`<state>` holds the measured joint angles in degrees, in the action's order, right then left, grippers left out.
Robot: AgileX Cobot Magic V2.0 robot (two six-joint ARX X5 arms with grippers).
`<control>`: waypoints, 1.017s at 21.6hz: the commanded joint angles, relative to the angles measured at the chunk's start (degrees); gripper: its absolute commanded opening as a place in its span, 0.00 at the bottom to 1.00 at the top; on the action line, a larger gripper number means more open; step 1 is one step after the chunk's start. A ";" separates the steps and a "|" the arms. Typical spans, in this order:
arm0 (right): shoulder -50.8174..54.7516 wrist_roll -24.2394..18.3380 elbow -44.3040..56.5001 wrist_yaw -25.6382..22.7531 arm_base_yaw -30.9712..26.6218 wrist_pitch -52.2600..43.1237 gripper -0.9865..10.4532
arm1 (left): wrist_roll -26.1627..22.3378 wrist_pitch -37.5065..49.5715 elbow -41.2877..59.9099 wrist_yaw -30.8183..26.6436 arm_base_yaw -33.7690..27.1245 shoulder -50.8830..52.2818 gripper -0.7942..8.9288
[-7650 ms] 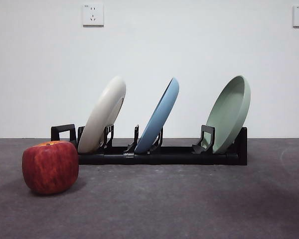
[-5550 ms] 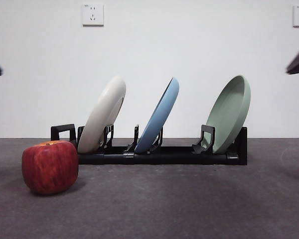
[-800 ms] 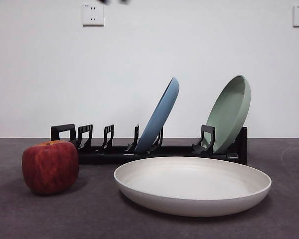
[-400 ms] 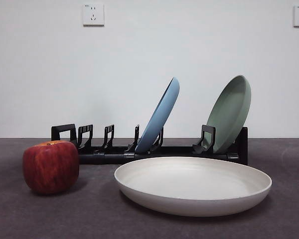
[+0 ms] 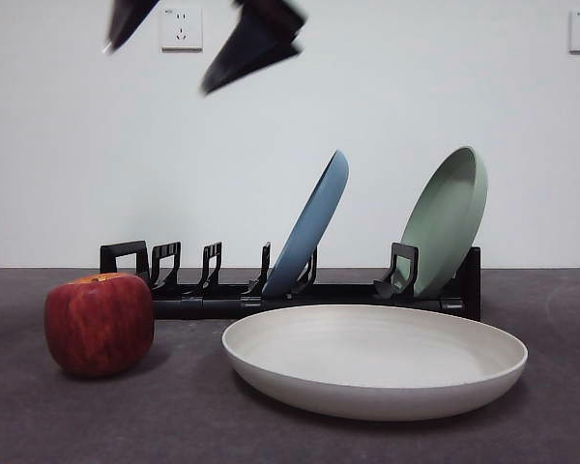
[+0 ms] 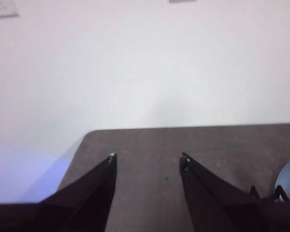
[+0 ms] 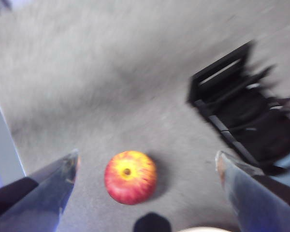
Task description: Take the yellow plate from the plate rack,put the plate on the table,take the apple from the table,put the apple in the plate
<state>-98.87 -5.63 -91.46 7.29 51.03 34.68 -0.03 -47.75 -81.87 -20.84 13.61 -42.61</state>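
The yellow plate [image 5: 374, 360] lies flat on the table [image 5: 290, 435], just in front of the plate rack [image 5: 290, 290]. The apple [image 5: 99, 323] sits near the plate, at the rack's loop end. The right gripper [image 7: 147, 162] hangs high above the apple, jaws wide apart, holding nothing. The left gripper [image 6: 147, 162] moves with jaws apart, also holding nothing.

Table [image 5: 561, 425] (grey): apple [image 5: 99, 323], yellow plate [image 5: 374, 360], plate rack [image 5: 290, 293].

Probably lab test bench: bare white wall [image 5: 387, 97], wall sockets [image 5: 180, 28], grey felt table [image 5: 174, 416].
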 commanded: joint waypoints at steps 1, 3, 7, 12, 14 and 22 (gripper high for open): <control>-5.40 -1.68 -1.90 -0.17 1.27 0.20 0.51 | -0.63 -1.66 0.09 -0.07 -0.17 1.64 0.31; -9.20 -2.01 -2.62 -0.13 2.32 0.09 0.51 | -0.42 -3.85 0.09 -0.09 -0.17 2.45 0.31; -15.93 -3.17 -2.62 -0.13 4.09 -0.35 0.50 | 0.09 -7.54 0.09 -0.04 -0.17 2.58 0.31; -23.04 -4.00 -2.62 0.11 5.05 -1.27 0.50 | 0.26 -7.98 0.09 0.00 -0.17 2.58 0.31; -25.31 -4.13 -2.62 0.04 5.25 -1.86 0.50 | 0.26 -8.46 0.09 0.00 -0.17 2.58 0.31; -26.51 -4.13 -2.62 -2.91 5.35 -2.89 0.08 | 0.17 -10.12 0.09 -0.04 -0.17 2.58 0.31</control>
<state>-124.66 -9.48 -93.97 4.69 56.21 32.08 0.01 -57.95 -81.93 -20.82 13.61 -40.25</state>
